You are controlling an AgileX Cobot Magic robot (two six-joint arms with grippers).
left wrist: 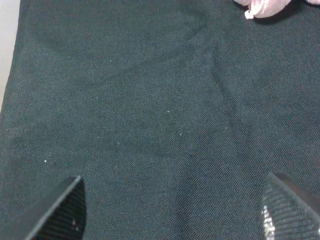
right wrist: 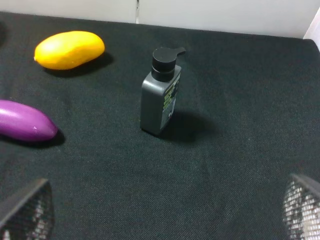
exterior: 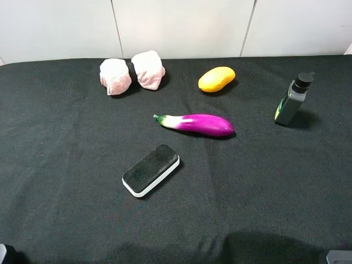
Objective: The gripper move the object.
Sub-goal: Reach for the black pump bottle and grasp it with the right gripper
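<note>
Black woven cloth (exterior: 66, 165) below white wall panels (exterior: 181, 27) bore a grey black-capped bottle (exterior: 290, 102) (left gripper (left wrist: 174, 200), right gripper (right wrist: 170, 200) gaped wide, empty)

The left end effector (left wrist: 175, 212) and right end effector (right wrist: 165, 212) both have jaws spread wide. In the high view, only slivers of the left arm (exterior: 4, 254) and right arm (exterior: 339, 257) show at the bottom corners.

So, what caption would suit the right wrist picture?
Open fingers face an upright grey bottle, with a mango and eggplant nearby.
</note>
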